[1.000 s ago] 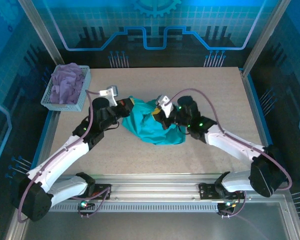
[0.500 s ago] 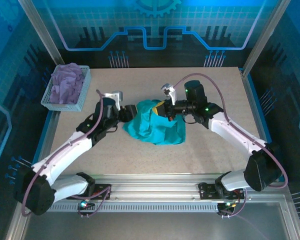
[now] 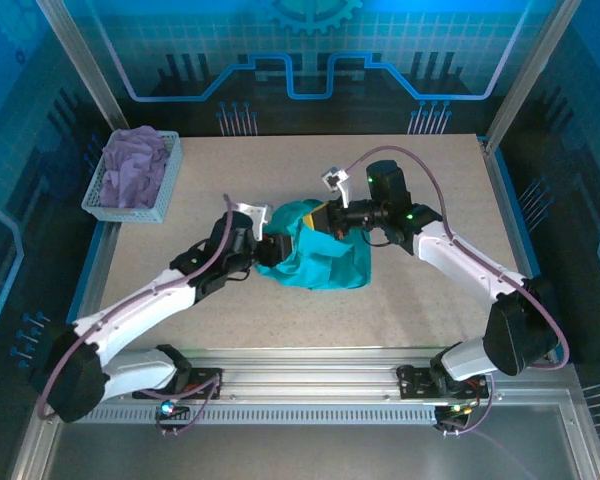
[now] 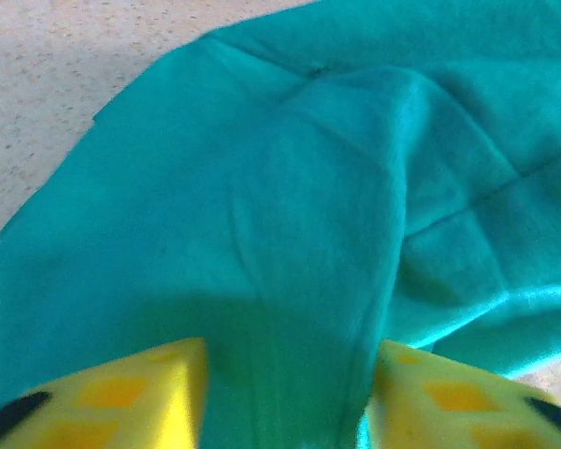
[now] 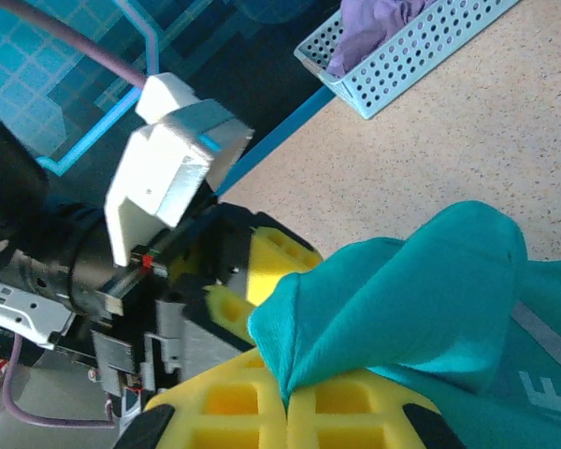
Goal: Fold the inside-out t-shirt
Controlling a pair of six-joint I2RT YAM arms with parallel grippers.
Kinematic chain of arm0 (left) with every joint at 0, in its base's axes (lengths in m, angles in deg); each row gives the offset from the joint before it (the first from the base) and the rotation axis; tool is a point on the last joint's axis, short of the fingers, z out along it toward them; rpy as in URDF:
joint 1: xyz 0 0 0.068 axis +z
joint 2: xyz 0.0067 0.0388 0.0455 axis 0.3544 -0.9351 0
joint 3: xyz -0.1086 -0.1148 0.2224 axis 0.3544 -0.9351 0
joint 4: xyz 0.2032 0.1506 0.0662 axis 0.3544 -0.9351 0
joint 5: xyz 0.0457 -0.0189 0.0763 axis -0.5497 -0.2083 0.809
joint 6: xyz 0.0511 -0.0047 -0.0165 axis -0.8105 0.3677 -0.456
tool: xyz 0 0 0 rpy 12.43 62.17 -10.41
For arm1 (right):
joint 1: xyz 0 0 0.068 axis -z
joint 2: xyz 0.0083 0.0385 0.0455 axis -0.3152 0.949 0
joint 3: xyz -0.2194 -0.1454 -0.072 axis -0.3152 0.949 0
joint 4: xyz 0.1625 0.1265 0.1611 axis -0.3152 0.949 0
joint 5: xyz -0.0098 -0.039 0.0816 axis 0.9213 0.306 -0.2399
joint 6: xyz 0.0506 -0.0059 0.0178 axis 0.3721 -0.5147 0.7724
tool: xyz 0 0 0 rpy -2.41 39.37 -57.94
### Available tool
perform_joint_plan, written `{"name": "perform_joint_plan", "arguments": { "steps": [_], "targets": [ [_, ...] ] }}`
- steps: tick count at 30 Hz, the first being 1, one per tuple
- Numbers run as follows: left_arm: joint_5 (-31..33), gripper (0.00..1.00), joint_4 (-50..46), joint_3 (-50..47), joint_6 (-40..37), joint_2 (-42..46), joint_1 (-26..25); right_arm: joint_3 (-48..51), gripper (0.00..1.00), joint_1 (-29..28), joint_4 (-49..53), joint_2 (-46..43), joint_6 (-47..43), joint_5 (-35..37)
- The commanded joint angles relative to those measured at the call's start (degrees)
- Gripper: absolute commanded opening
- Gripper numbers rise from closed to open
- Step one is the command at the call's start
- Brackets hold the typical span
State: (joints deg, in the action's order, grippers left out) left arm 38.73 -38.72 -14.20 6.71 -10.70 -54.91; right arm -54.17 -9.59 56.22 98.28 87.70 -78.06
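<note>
The teal inside-out t-shirt (image 3: 325,262) lies crumpled at the middle of the table. My right gripper (image 3: 323,215) is at its far top edge, shut on a raised peak of teal cloth (image 5: 430,281); the pinch shows at the right gripper (image 5: 288,404). My left gripper (image 3: 271,248) is pressed into the shirt's left side. In the left wrist view a thick upright fold of the shirt (image 4: 309,187) fills the gap of the left gripper (image 4: 290,379), whose jaws are closing in on it from both sides. The left fingers (image 5: 273,254) sit just left of the raised peak.
A pale blue perforated basket (image 3: 98,200) at the far left holds a lavender-purple garment (image 3: 135,165); it appears as the basket (image 5: 421,56) in the right wrist view. Bare speckled tabletop (image 3: 430,180) surrounds the shirt. Frame posts stand at the back corners.
My left gripper let go, opened, moved right and nearer onto the shirt's left side, and closed in on a fold. My right gripper stayed shut on its pinch of cloth.
</note>
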Motion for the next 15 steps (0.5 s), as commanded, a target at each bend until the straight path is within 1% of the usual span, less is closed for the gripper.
{"name": "perform_joint_plan", "arguments": {
  "steps": [1,2,3,4,5,6,7,8,10,13,15],
  "targets": [
    [-3.73,0.15,2.89,4.27,-1.06,-2.82,-0.05,-1.80,0.00,1.57,4.61,-2.37,-2.63,0.13],
    [-4.55,0.03,3.02,4.55,-0.53,-2.92,-0.10,-2.52,0.00,2.05,8.26,-2.76,-4.45,1.83],
    [-5.94,0.00,3.96,4.30,0.32,-2.40,-0.04,-4.11,0.00,2.38,13.99,-2.95,-7.71,6.46],
    [-8.32,0.00,5.36,3.72,1.09,-1.36,0.04,-6.15,0.00,2.41,20.32,-2.85,-10.57,13.22],
    [-10.91,0.00,7.18,3.05,1.73,-0.33,0.13,-7.58,0.01,2.39,24.34,-2.36,-11.45,19.54],
    [-14.09,0.00,9.39,2.26,2.55,0.95,0.30,-8.85,0.07,2.47,27.41,-1.88,-11.37,25.35],
    [-17.22,0.00,11.06,1.73,3.44,1.95,0.49,-9.62,0.11,2.35,28.13,-1.22,-10.65,30.71],
    [-19.35,0.00,11.84,1.61,4.15,2.42,0.62,-9.94,0.13,2.14,27.71,-0.78,-10.26,32.42],
    [-21.17,0.00,12.40,1.72,5.41,2.85,0.95,-10.77,0.19,1.33,26.17,0.45,-9.42,31.57],
    [-20.06,0.00,12.58,1.76,6.61,2.80,1.21,-11.86,0.26,-0.36,26.87,1.16,-10.76,32.95],
    [-19.41,0.00,12.69,1.76,7.03,2.74,1.22,-10.14,0.32,-0.73,26.64,-0.46,-11.47,33.91]
  ]
}}
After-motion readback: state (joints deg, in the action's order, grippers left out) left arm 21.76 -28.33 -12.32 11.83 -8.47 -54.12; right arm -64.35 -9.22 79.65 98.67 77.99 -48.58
